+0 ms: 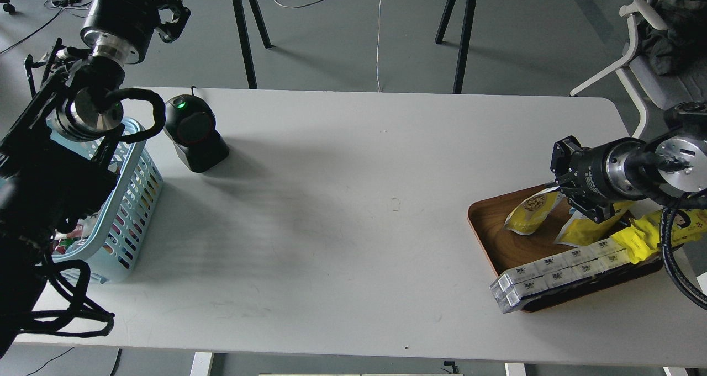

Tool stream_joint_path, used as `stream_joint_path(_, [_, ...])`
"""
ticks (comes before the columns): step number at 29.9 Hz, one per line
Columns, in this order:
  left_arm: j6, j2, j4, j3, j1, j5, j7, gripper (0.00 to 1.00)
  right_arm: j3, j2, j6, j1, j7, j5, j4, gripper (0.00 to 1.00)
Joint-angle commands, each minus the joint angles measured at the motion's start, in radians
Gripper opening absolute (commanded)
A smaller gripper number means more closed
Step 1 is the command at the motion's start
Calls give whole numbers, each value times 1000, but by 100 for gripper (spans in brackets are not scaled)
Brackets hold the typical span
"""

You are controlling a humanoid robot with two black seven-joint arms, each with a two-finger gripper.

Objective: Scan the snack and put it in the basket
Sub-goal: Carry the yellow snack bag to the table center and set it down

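The snack [529,211], a pouch whose yellow face with pale beans shows, stands tilted at the back of the wooden tray [486,224]. My right gripper [559,190] is shut on the pouch's top edge, with the pouch's lower end on or just above the tray. The light blue basket [134,191] stands at the table's left edge, partly hidden behind my left arm. My left gripper [172,18] is raised beyond the table's far left corner, well behind the basket; it is dark and its fingers cannot be told apart.
A black barcode scanner [194,133] with a green light stands right of the basket. The tray also holds another yellow pouch [584,231], a bright yellow crinkled packet [643,235] and a row of white boxes [552,279]. A chair [652,39] stands at the far right.
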Motion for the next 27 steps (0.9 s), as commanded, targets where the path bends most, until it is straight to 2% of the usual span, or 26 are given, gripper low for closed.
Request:
stream_joint_path(1, [0,0,0,0,0,0,0,100,54,-21,-4,15,0,4,0,0])
stream_joint_path(11, [0,5,-1,-2,0,0,-1,100,168,19,-56,74,0,15,-4,0])
stream_joint_path(18, [-2,5,-1,-2,0,0,-1,100,255,176,-137,25,0,40,-53,0])
stream_joint_path(22, [-2,3,-1,-2,-2,0,-1,100,338,304,-193,-60,0,38,-145,1])
stream_joint_path(27, [-5,1,-3,0,-2,0,-1,100,398,456,-193,-153,0,37,-231,1])
